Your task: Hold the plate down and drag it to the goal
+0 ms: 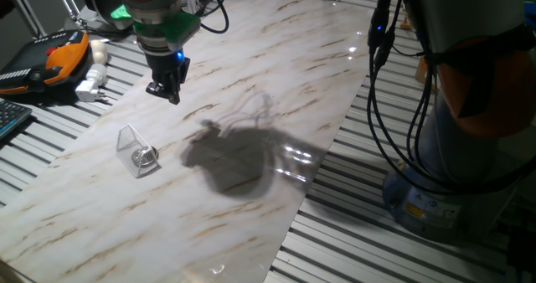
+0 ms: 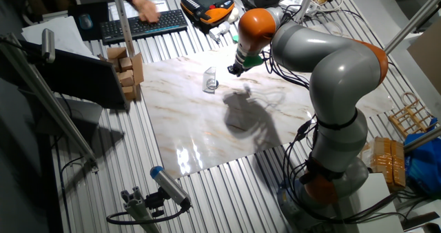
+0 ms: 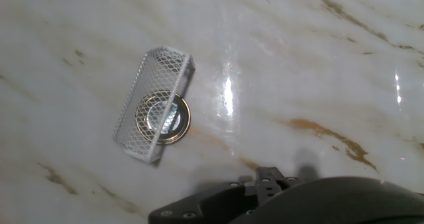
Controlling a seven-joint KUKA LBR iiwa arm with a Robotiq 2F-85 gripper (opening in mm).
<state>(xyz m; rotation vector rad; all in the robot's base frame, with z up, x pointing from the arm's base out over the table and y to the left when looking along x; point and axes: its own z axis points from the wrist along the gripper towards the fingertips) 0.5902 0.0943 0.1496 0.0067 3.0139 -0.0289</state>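
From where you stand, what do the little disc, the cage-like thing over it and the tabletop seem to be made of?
The plate looks like polished metal: silvery, mirror-bright, with a brassy rim. The goal looks like clear plastic in one fixed view, yet the hand view shows a white mesh pattern, so its material is uncertain. The tabletop looks like glossy marble or a marble-print sheet: white with tan veins and lamp glare.

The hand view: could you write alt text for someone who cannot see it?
Looking down on a white marble tabletop with brown veins, a small round shiny metal plate lies partly under a see-through mesh-patterned tent-shaped goal. The dark gripper fills the bottom edge, apart from both.
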